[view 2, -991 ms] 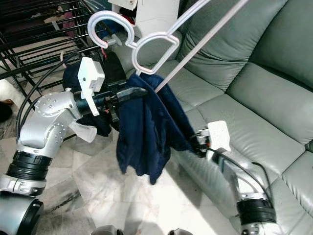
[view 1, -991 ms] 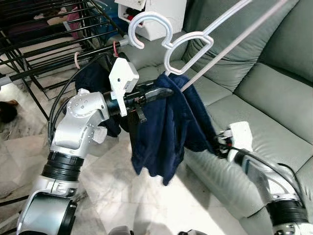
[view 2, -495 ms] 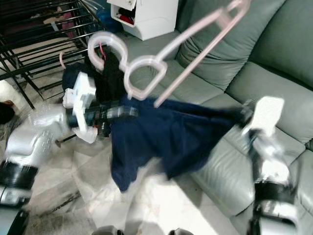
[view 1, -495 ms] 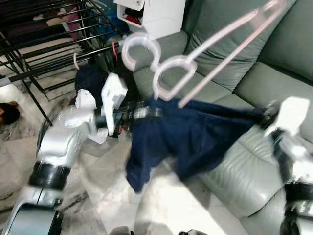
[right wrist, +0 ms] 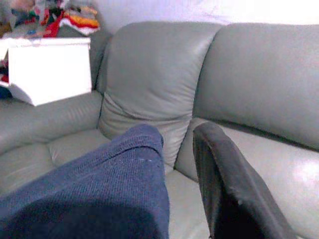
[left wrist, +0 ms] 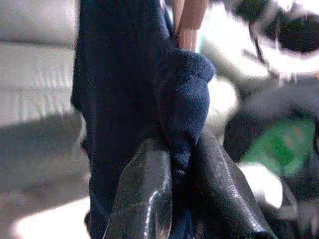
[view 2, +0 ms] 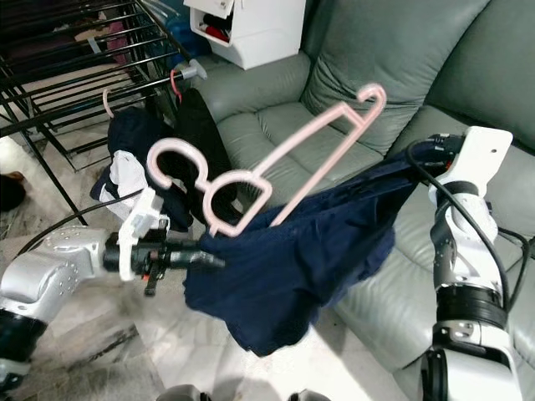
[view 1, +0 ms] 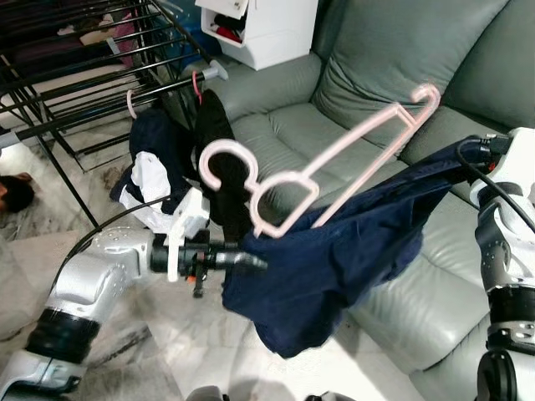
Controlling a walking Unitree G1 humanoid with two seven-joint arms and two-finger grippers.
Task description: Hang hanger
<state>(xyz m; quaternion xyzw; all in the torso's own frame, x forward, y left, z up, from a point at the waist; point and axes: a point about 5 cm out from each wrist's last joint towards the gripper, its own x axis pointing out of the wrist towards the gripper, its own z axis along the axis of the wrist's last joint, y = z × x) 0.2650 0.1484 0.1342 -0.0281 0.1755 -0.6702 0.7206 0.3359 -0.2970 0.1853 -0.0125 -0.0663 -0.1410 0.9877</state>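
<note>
The left gripper (left wrist: 172,189) pinches the navy garment (view 1: 334,259) and the pink hanger (view 1: 318,180); the right gripper (right wrist: 184,164) has cloth draped over one finger. Since earlier, the garment is stretched wide above the sofa (view 1: 376,75).

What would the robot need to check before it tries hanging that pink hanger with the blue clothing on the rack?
1. Left gripper pinching the navy garment: ok.
2. Right gripper holding the garment's other end: ok, cloth is draped over a finger.
3. Pink hanger secured: cannot tell; it is tilted, lower end at the cloth.
4. Hanger hook free: ok.
5. Hook on the drying rack: not ok, it is apart from it.
</note>
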